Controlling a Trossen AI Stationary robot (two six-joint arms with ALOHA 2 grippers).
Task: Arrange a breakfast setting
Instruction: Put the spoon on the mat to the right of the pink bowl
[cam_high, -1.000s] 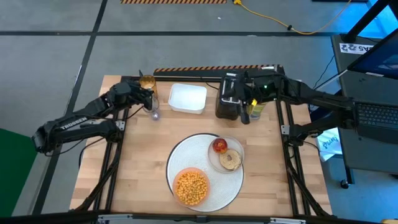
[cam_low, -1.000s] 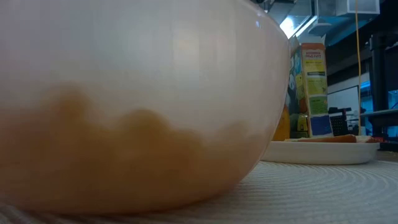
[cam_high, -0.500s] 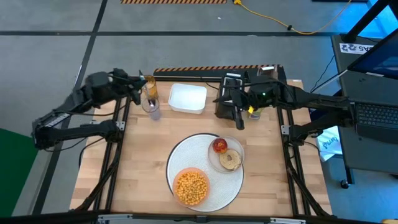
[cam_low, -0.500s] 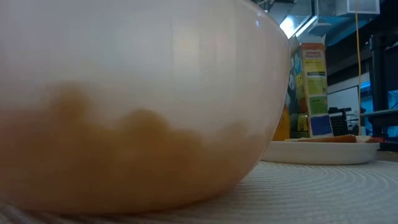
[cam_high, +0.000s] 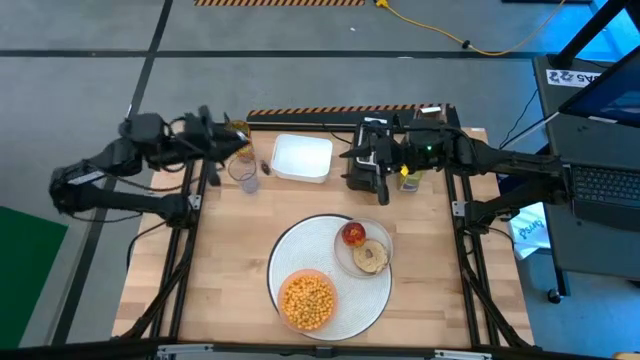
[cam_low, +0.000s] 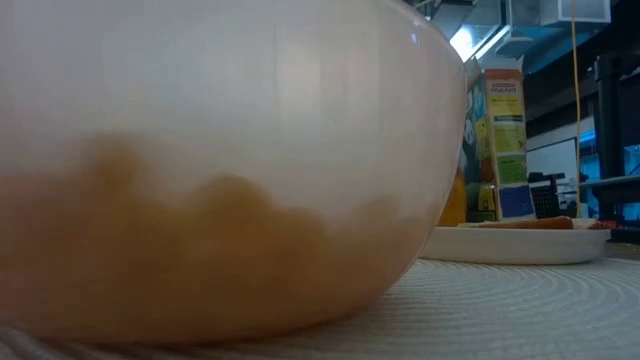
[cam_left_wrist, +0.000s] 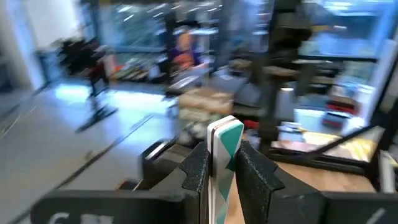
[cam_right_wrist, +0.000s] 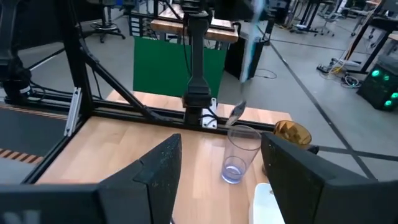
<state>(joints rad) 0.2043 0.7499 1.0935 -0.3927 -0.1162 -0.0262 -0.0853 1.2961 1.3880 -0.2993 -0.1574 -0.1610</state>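
1. our left tool (cam_high: 228, 143) pinches the metal spoon (cam_left_wrist: 222, 155), handle up, at the table's (cam_high: 220, 280) far-left corner.
2. the round white placemat (cam_high: 300, 245) lies nearer and rightward.
3. our right tool (cam_high: 362, 168) waits, part open, over the toaster (cam_high: 352, 180).

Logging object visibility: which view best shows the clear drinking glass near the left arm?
The right wrist view: the clear drinking glass stands whole and upright on the wooden table. The high view shows it small, from above. The low and left wrist views don't show it.

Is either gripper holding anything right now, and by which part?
The left gripper pinches a thin white-and-green item by its upper end. The right gripper is open and holds nothing.
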